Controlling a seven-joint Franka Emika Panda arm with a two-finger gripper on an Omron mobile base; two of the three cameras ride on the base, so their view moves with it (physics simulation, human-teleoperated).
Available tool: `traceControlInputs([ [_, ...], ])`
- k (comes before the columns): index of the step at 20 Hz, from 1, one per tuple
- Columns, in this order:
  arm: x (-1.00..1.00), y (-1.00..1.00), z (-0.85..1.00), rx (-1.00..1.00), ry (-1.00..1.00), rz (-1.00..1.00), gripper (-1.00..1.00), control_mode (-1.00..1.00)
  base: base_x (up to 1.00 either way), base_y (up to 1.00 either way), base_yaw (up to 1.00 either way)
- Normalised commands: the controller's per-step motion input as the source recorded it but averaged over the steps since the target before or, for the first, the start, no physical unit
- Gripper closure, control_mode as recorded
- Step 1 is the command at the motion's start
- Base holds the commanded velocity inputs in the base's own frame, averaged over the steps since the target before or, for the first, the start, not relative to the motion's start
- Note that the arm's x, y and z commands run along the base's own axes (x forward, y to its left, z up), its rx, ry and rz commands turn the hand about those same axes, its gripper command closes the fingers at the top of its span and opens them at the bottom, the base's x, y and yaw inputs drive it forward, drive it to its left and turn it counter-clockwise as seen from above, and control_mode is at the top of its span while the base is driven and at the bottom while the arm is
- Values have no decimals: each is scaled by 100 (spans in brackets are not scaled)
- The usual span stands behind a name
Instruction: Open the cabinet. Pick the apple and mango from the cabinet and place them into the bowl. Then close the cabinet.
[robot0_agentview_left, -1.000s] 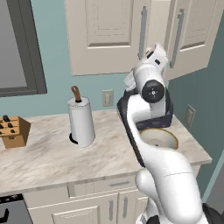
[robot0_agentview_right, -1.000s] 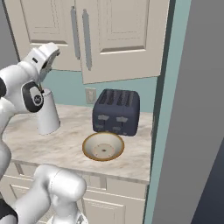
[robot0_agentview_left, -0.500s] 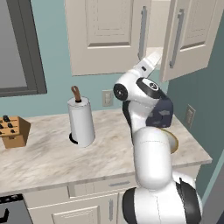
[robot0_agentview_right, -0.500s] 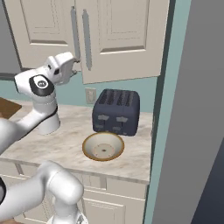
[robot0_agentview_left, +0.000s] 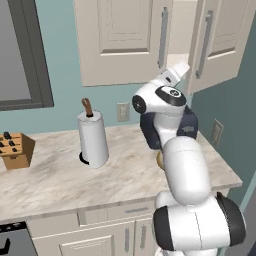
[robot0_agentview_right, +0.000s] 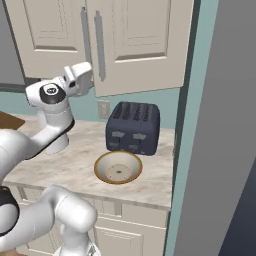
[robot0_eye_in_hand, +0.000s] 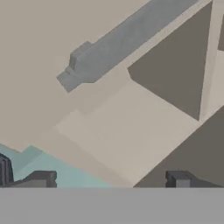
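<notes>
Cabinet (robot0_agentview_left: 125, 40) up top, right door (robot0_agentview_left: 220, 42) swung ajar at one o'clock. Bench (robot0_agentview_right: 75, 160) below carries the toaster (robot0_agentview_right: 134, 128), with the bowl (robot0_agentview_right: 118, 167) just in front. Gripper (robot0_eye_in_hand: 111, 179) spread wide, empty, nosing at the door handle (robot0_eye_in_hand: 113, 43).

We are in a home kitchen, a rendered one. Cream panelled wall cabinets (robot0_agentview_left: 125, 40) with long grey bar handles hang on a teal wall above a marbled worktop (robot0_agentview_left: 60, 180), with drawers and low cupboard doors beneath it. On the worktop we see a paper towel roll (robot0_agentview_left: 93, 137), a knife block (robot0_agentview_left: 15, 150), a dark toaster (robot0_agentview_right: 133, 128) and a bowl (robot0_agentview_right: 118, 167); wall sockets sit behind.
</notes>
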Motion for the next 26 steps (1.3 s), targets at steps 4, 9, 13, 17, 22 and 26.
traceControlInputs([
  [4,-96,-93,61,17,-10,-31,-100,-100,0,0,0],
  [9,-100,-98,51,11,-15,-28,-100,-100,0,0,0],
  [13,-100,-100,38,10,-19,-22,-100,-100,0,0,0],
  [17,-100,-100,27,12,-20,-20,-100,-100,0,0,0],
  [22,-92,-78,21,13,-16,-10,-100,-100,0,0,0],
  [26,-87,69,14,2,-11,4,-100,-100,0,0,0],
])
